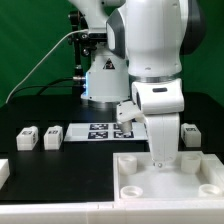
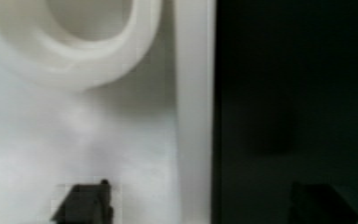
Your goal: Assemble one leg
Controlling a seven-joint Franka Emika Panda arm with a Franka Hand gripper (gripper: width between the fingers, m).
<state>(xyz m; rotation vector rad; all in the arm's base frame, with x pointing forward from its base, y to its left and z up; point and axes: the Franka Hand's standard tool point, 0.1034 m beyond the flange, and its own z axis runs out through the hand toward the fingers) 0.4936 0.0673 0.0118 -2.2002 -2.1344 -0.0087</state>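
Observation:
Three small white legs with square markers lie on the black table: two at the exterior view's left (image 1: pixel 27 137) (image 1: pixel 53 134) and one at the right (image 1: pixel 188 133). My gripper (image 1: pixel 160 160) is lowered onto the far edge of the large white square piece (image 1: pixel 140 185). In the wrist view my gripper (image 2: pixel 202 205) is open. One dark fingertip (image 2: pixel 87 202) stands over the white piece (image 2: pixel 87 120) and the other (image 2: pixel 327 205) over the black table, so the piece's edge lies between the jaws. A round recess (image 2: pixel 96 30) shows in the piece. No leg is in the jaws.
The marker board (image 1: pixel 100 131) lies flat between the legs, behind the white piece. Another white part (image 1: pixel 3 172) pokes in at the exterior view's left edge. The arm's base (image 1: pixel 100 75) stands at the back before a green wall.

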